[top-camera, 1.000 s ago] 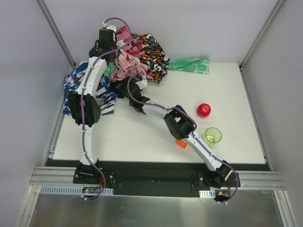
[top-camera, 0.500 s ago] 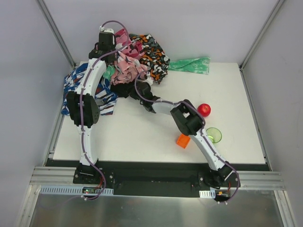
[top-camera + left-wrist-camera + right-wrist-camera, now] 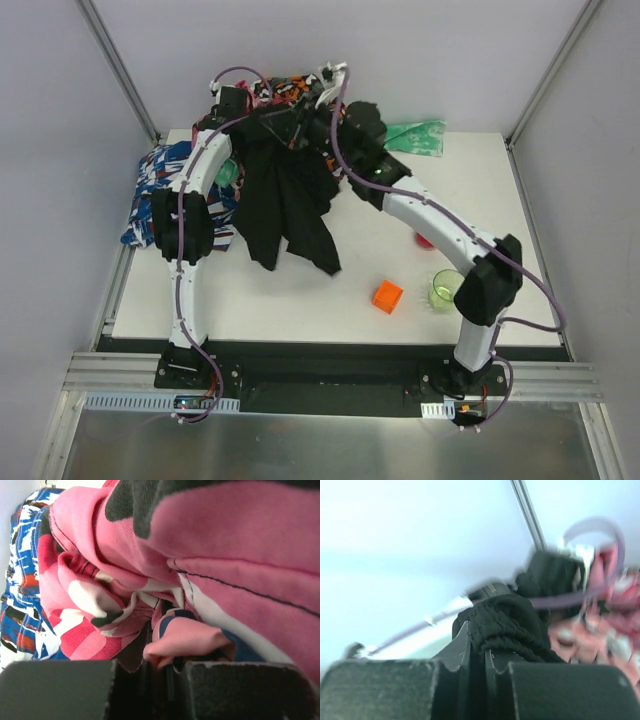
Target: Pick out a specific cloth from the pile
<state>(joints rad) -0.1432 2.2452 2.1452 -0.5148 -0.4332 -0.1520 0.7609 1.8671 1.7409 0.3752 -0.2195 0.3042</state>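
Black cloth (image 3: 285, 205) matt, soft, floppy fabric, bunched crinkly in the right gripper's (image 3: 481, 652) grainy matt black fingers (image 3: 385, 690), pile (image 3: 240, 545) pink, smooth weave with dark stitched seams, green cup (image 3: 449, 290) glossy translucent plastic, table (image 3: 300, 300) matt white.

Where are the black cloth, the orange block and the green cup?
black cloth (image 3: 285, 205): overhead view, middle of the fabric.
orange block (image 3: 387, 295): overhead view, top face.
green cup (image 3: 446, 290): overhead view, its inside.
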